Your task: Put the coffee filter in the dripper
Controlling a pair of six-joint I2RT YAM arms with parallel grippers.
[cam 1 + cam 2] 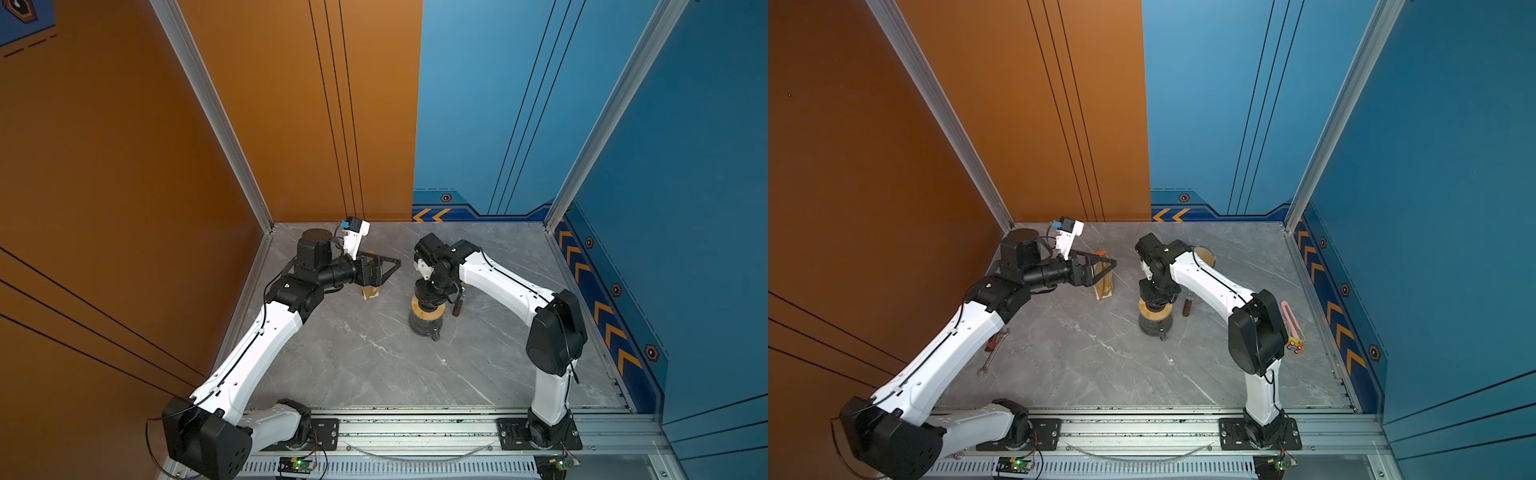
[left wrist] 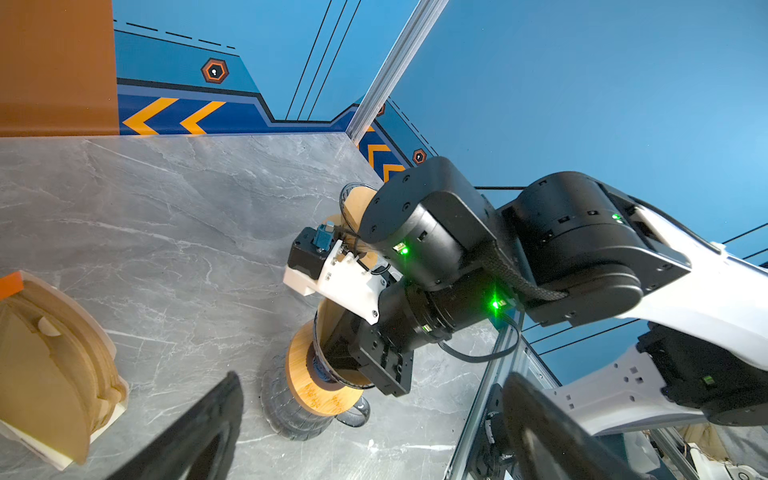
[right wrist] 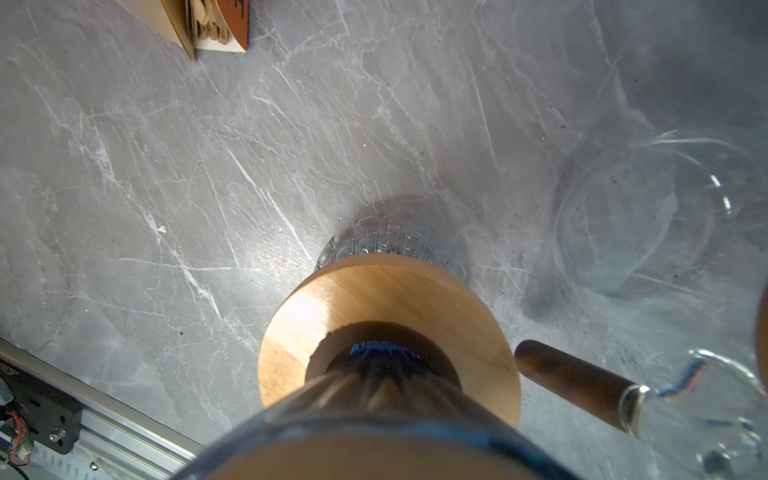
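**No Readable Wording, Only Wall Signs**

Orange chevron arrows [image 2: 149, 116] are running along the dark blue wall band [image 2: 243, 118], and small orange-and-black hexagon emblems [image 2: 214, 71] are sitting above them. Faint wood grain is showing on the pale round wooden collar of the dripper [image 2: 320, 401].

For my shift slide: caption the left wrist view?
Right tool reaches into the dripper atop the carafe; filter pack stands apart.
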